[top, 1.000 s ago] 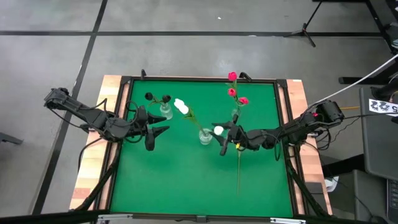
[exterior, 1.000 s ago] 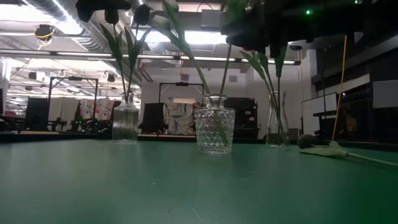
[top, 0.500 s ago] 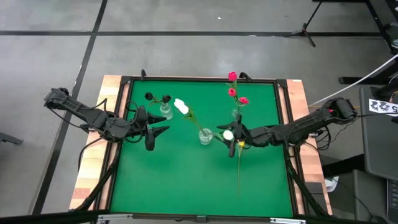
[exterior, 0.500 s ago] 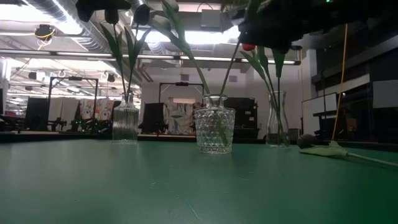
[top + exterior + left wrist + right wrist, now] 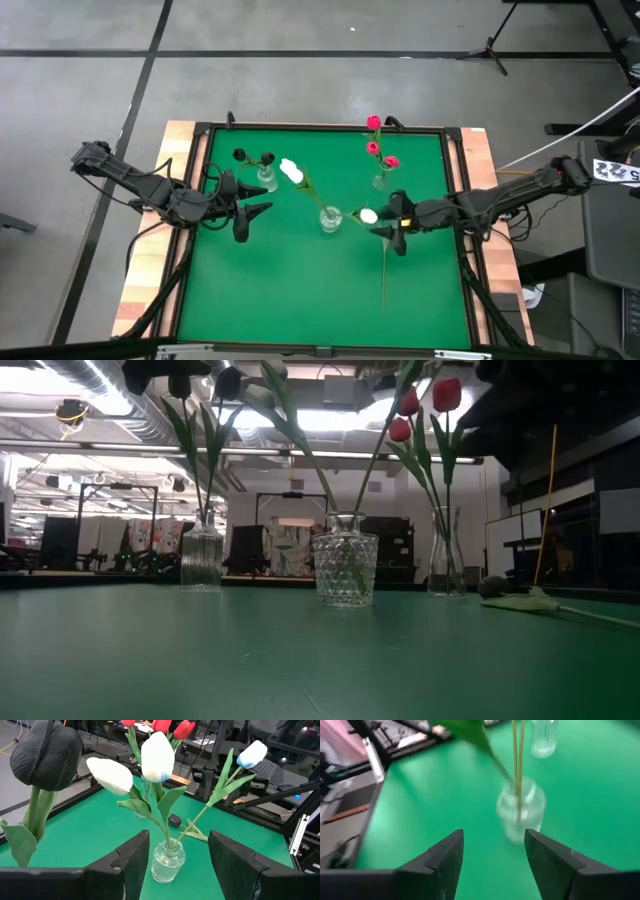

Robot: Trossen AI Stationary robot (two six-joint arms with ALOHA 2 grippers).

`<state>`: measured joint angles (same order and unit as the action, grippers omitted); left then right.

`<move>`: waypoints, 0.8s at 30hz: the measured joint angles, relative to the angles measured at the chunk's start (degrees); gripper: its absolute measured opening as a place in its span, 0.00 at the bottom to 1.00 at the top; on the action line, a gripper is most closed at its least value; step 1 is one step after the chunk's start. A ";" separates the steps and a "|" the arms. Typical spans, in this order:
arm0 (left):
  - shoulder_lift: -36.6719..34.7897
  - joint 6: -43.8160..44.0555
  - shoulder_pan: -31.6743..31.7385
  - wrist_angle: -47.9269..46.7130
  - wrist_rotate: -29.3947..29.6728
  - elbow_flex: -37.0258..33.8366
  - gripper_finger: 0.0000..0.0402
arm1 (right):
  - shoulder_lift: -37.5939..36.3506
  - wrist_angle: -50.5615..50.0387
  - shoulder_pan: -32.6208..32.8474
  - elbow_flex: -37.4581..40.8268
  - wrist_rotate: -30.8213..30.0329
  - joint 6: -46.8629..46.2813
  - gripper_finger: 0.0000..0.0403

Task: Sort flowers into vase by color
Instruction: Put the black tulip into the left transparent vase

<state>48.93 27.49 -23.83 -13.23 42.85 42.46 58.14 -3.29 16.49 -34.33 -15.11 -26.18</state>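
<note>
On the green table (image 5: pixel 300 290) I see three glass vases. The left vase (image 5: pixel 267 179) holds two black tulips (image 5: pixel 240 156). The middle vase (image 5: pixel 329 219) holds three white tulips (image 5: pixel 157 750) on thin green stems. The back vase (image 5: pixel 379 183) holds three red tulips (image 5: pixel 373 123). One more flower (image 5: pixel 383 268) lies flat near the right side, with a dark head. My right claw (image 5: pixel 392 236) is partly open and holds nothing, just beside the middle vase. My left claw (image 5: pixel 248 213) is open too, near the left vase.
</note>
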 joint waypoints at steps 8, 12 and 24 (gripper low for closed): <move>-0.01 0.60 0.00 -0.34 0.00 0.00 0.50 | -3.40 -11.07 0.08 -0.04 13.05 -17.19 0.52; 0.00 1.85 0.00 -1.77 -0.03 0.00 0.50 | -3.34 -16.10 3.17 -0.04 16.11 -24.81 0.52; -0.02 2.75 0.00 -3.32 -0.02 0.00 0.50 | 4.63 -25.58 13.94 -0.01 -2.90 -54.47 0.48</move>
<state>48.90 30.24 -23.83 -16.56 42.83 42.46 62.77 -28.87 30.44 -34.35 -18.01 -80.65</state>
